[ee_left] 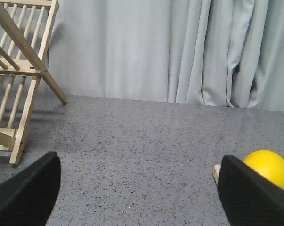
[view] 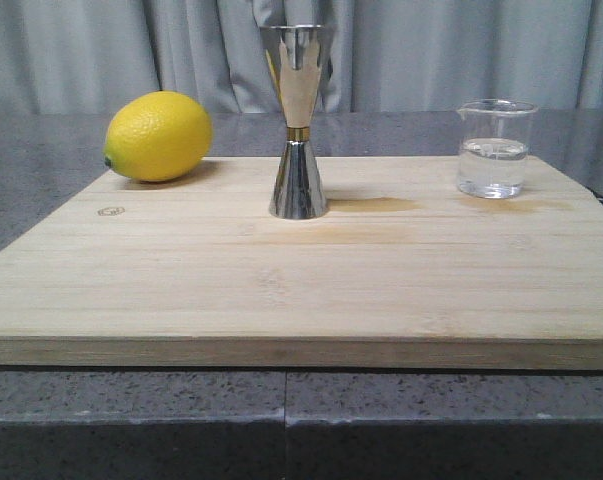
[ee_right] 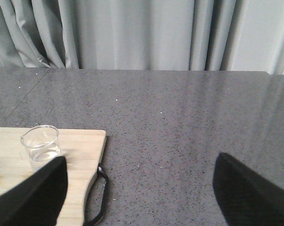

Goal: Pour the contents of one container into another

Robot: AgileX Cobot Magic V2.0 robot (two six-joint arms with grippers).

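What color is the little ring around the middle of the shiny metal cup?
Gold. The thin band circles the narrow waist of the silver jigger, clearest in the front view.

I read this as a staged kitchen set: speckled grey stone bench [view: 131, 410], bamboo cutting board [view: 281, 290], lemon [view: 158, 135], wooden dish rack [ee_left: 19, 70], grey curtain backdrop [view: 461, 50].

A grey speckled counter [view: 41, 150] carries a pale wooden cutting board [view: 281, 290]. Directly on the counter, a slatted wooden rack [ee_left: 14, 80] stands apart from the board. On the board, the lemon [view: 158, 136] is at 10 o'clock, the jigger [view: 297, 120] at 12, and the beaker [view: 495, 148] at 2.
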